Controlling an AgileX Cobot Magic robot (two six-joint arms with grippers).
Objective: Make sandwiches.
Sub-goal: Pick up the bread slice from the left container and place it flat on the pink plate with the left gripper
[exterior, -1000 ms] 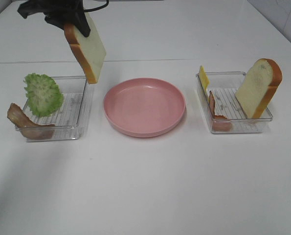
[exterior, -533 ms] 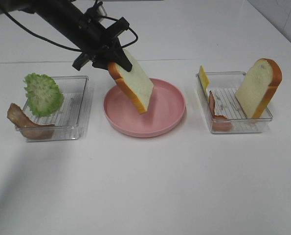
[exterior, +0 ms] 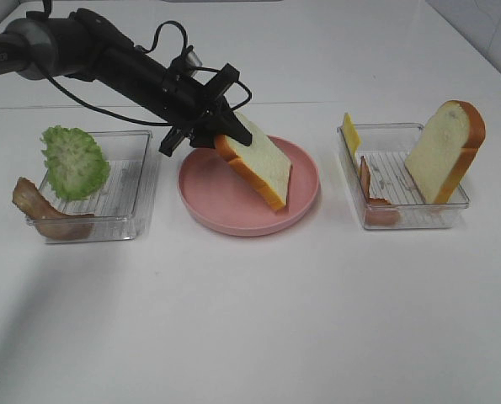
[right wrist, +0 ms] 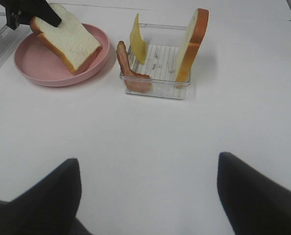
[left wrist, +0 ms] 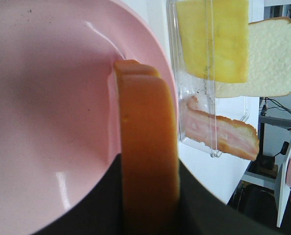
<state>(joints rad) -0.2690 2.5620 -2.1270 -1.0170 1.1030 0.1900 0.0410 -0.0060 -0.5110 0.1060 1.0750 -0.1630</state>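
My left gripper (exterior: pixel 219 135) is shut on one end of a white bread slice (exterior: pixel 260 168) with orange-brown crust. The slice tilts down over the round pink plate (exterior: pixel 206 195), its low end at the plate's floor. In the left wrist view the crust (left wrist: pixel 145 107) runs between the dark fingers (left wrist: pixel 99 208) of the left gripper (left wrist: pixel 149 165). Green lettuce (exterior: pixel 73 162) and a bacon strip (exterior: pixel 41 210) lean in the left clear tray (exterior: pixel 136 189). The right tray (exterior: pixel 402 215) holds yellow cheese (exterior: pixel 350 133), bacon (exterior: pixel 370 192) and a second upright bread slice (exterior: pixel 448 151). My right gripper (right wrist: pixel 147 196) is open over bare table, out of the high view.
The left arm (exterior: pixel 90 55) and its cable reach in from the far left above the left tray. White table (exterior: pixel 250 320) lies in front of the plate and trays. In the right wrist view the right tray (right wrist: pixel 157 85) stands ahead, the plate (right wrist: pixel 33 66) farther off.
The left gripper carried the bread slice from above the left tray down and right onto the pink plate, and the slice has tilted flatter. The right gripper has not moved.
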